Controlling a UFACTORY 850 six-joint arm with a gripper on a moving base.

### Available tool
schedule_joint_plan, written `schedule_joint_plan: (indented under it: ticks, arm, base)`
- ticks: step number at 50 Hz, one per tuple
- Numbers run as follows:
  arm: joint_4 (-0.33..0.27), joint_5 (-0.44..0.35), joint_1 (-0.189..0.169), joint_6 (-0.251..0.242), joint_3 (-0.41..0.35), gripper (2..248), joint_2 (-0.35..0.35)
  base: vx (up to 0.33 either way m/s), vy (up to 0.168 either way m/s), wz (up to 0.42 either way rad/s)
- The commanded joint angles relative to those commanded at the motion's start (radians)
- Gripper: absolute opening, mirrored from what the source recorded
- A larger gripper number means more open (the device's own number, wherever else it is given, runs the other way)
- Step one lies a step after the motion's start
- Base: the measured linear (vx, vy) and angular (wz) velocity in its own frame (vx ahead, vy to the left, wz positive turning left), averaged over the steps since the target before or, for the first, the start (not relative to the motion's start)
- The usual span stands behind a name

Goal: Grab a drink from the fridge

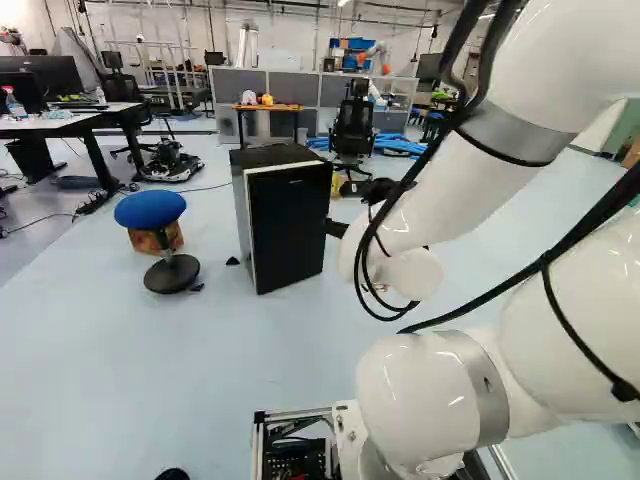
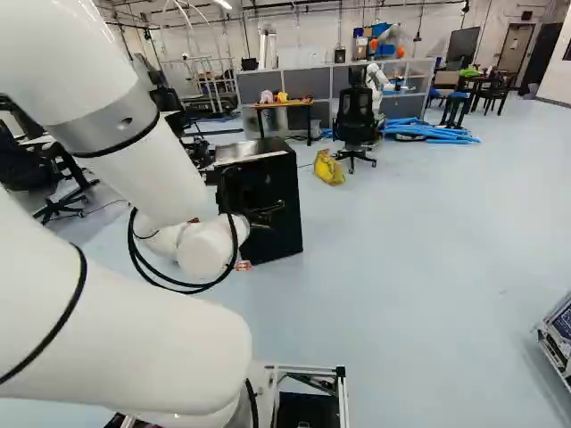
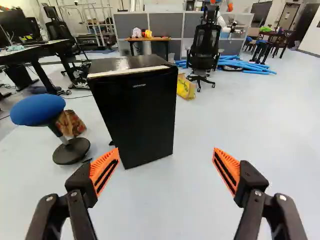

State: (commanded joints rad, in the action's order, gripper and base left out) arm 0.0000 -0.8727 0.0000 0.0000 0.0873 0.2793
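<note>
Spread wide, with nothing held between its orange pads [image 3: 105, 171], the hand [image 3: 166, 150] is aimed at the fridge [image 1: 280, 220] from its front side. The drink cannot be seen in any view; it is presumed to be inside the fridge, behind the door [image 3: 137, 112], which appears closed. The fridge is upright, its long axis vertical, and it lies ahead of the hand but off to one side: most of the door is found toward the finger nearer the stool [image 3: 39, 110], while the hand's midline runs close to the door edge farther from that stool. The stool stands beside the fridge, and the yellow bag [image 3: 185, 87] is seen past its opposite side.

Opening the door is judged to be the step in hand, with the drink itself untouched. No handle can be made out; a pale strip [image 3: 132, 71] is shown along the top front of the fridge, and which side is hinged cannot be told. The opening edge should therefore be settled first, then approached along its upright line. If the wrong edge were pulled, the fridge might be shifted rather than opened.
</note>
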Motion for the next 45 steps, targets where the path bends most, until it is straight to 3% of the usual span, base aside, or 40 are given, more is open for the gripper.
schedule_joint_plan:
  ticks: [23,45]
  arm:
    - [0.000,0.000,0.000,0.000,0.000,247,0.000]
    - [0.000,0.000,0.000,0.000,0.000,247,0.000]
  base:
    - [0.142,0.004,-0.001]
    - [0.139,0.032,0.139]
